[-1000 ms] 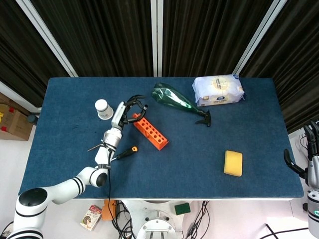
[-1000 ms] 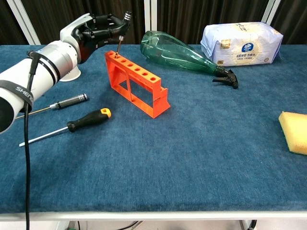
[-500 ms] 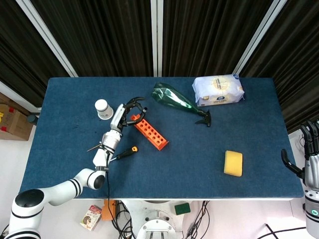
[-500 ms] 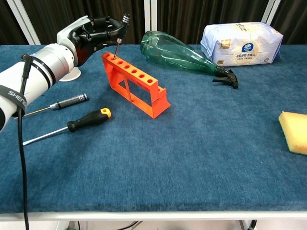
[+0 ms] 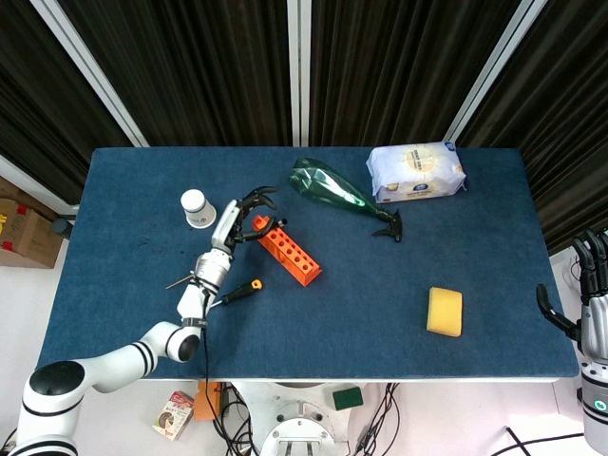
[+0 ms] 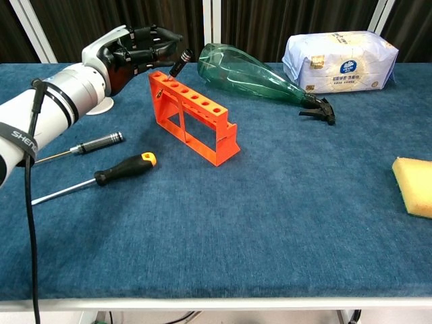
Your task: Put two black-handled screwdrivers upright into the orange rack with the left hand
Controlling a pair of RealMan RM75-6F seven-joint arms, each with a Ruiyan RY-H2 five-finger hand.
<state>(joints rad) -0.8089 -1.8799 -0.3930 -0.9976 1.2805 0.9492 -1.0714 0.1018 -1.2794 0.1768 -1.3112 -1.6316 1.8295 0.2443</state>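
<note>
The orange rack (image 6: 196, 118) (image 5: 289, 253) stands left of the table's middle. A small black-handled screwdriver (image 6: 181, 61) leans to the right with its shaft in the rack's far end hole. My left hand (image 6: 135, 50) (image 5: 245, 209) hovers over that end, fingertips right at the handle's top; whether they still pinch it is unclear. A black-and-orange-handled screwdriver (image 6: 125, 167) (image 5: 242, 290) and a slimmer dark-handled one (image 6: 98, 142) lie flat on the cloth in front of the rack. My right hand (image 5: 591, 285) is at the right edge, off the table, fingers apart and holding nothing.
A green spray bottle (image 6: 243, 71) lies on its side behind the rack. A white wipes pack (image 6: 337, 61) sits at the back right, a yellow sponge (image 6: 415, 177) at the front right, and a white cup (image 5: 195, 206) left of my left hand.
The screwdriver has tipped from near upright to a rightward lean and sits lower in the rack's end hole. The rack has shifted slightly right. My left hand's fingers have opened a little.
</note>
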